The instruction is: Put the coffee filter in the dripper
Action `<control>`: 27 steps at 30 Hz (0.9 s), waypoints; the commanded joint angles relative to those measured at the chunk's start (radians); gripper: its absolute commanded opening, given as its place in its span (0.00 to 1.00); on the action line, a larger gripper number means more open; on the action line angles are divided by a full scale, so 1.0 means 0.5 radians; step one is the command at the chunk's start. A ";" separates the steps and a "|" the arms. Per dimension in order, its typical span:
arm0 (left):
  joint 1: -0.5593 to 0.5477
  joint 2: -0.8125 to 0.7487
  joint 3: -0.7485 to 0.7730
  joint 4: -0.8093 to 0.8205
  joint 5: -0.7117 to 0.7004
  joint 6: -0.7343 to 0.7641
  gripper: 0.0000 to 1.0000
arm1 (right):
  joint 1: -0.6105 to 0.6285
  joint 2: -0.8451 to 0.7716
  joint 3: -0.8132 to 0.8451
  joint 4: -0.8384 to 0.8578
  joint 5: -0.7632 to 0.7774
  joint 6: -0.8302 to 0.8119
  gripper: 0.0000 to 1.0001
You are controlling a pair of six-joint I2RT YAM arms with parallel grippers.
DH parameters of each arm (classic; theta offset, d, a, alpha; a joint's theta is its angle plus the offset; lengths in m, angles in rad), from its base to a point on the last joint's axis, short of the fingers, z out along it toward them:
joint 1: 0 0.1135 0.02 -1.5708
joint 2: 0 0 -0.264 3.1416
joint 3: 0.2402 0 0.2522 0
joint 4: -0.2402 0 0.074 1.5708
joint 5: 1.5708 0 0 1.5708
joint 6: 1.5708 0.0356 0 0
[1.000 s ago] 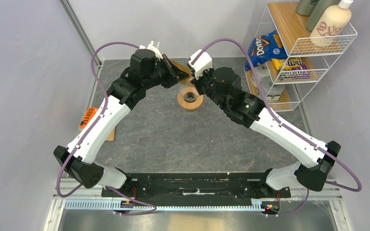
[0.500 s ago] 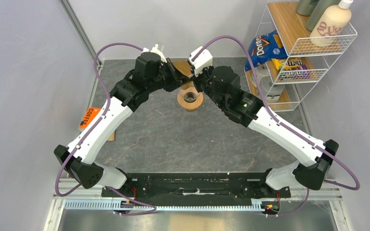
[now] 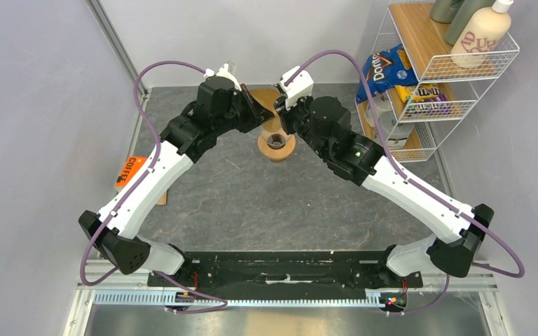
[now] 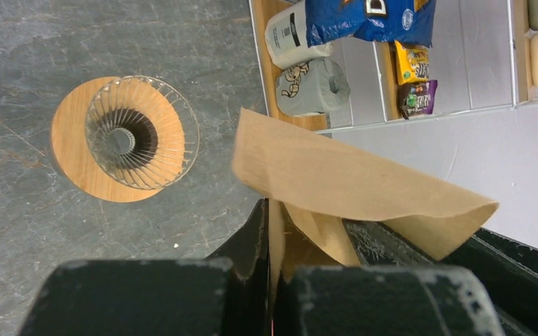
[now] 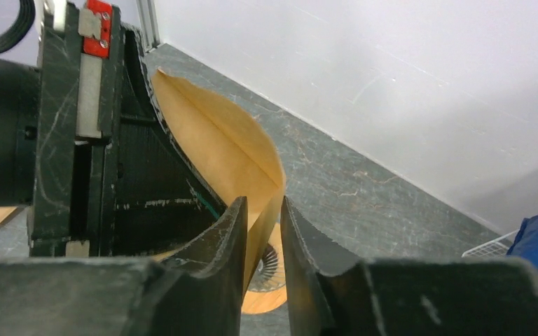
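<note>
1. Watching the left gripper (image 4: 273, 231) first: it is clamped on the coffee filter (image 4: 350, 178), pinching one folded edge, and the tan paper fans out past its fingertips.
2. I see the right gripper (image 5: 263, 210) with jaws narrowly parted; the filter's opposite edge sits in that gap.
3. The filter hangs in the air between both grippers, bowed partly open.
4. The dripper (image 4: 142, 133) stands upright on the grey bench (image 3: 252, 203), below the filter and slightly nearer the arm bases; the filter is not yet in it.
</note>
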 commanded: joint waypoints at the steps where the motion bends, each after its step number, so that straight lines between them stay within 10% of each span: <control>1: 0.000 -0.017 0.099 0.068 -0.167 0.079 0.02 | 0.001 -0.126 -0.065 0.026 0.026 0.066 0.41; 16: 0.060 -0.019 -0.052 0.432 0.020 -0.304 0.02 | -0.006 -0.077 -0.192 0.409 0.148 0.163 0.62; 22: 0.062 -0.070 -0.145 0.493 0.042 -0.315 0.02 | -0.009 -0.010 -0.155 0.490 0.267 0.153 0.47; 27: 0.060 -0.120 -0.199 0.505 0.025 -0.237 0.06 | -0.007 -0.003 -0.146 0.477 0.293 0.131 0.08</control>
